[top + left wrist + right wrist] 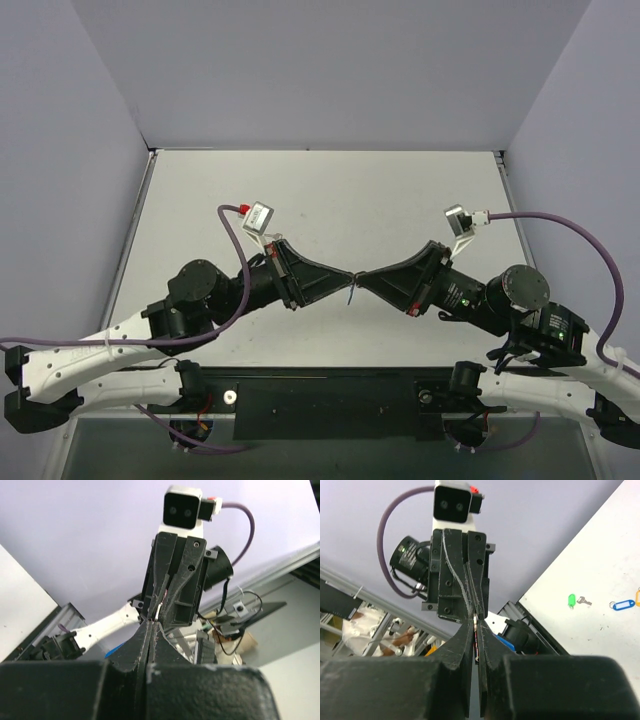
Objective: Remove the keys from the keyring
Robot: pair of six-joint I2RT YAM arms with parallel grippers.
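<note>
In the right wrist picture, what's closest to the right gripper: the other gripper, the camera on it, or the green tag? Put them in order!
1. The left gripper, straight ahead, tips meeting the right gripper.
2. The left wrist camera, higher up behind that gripper.
3. The green tag, far right on the table.

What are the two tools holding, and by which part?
The left tool and right tool, both shut tip to tip, pinch a small metal piece between them; which part cannot be told.
</note>
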